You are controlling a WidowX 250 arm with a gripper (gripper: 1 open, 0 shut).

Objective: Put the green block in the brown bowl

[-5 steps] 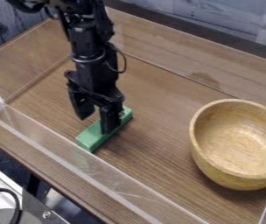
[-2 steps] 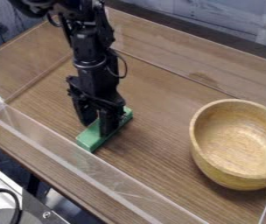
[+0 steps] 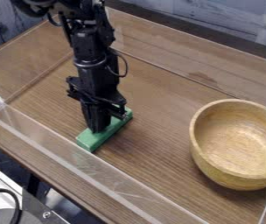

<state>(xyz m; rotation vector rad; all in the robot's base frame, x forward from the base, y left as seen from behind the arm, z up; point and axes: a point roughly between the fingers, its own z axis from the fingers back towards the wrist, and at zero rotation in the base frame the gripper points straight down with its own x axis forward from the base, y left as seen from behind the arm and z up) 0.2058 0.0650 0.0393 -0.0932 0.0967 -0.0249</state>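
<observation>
One green block (image 3: 99, 136), diagonal, lower-left to upper-right

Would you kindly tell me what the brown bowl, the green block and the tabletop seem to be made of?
The brown bowl looks like light matte wood: grain lines show on its thick wall. The green block is plain bright green, painted wood or plastic; I cannot tell which. The tabletop shows brown wood grain, perhaps laminate, with a slight sheen.

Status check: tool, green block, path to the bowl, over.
Tool shut, pointing down on the green block. Block flat on the table, not lifted; grip unconfirmed. Nothing between it and the brown bowl.
</observation>
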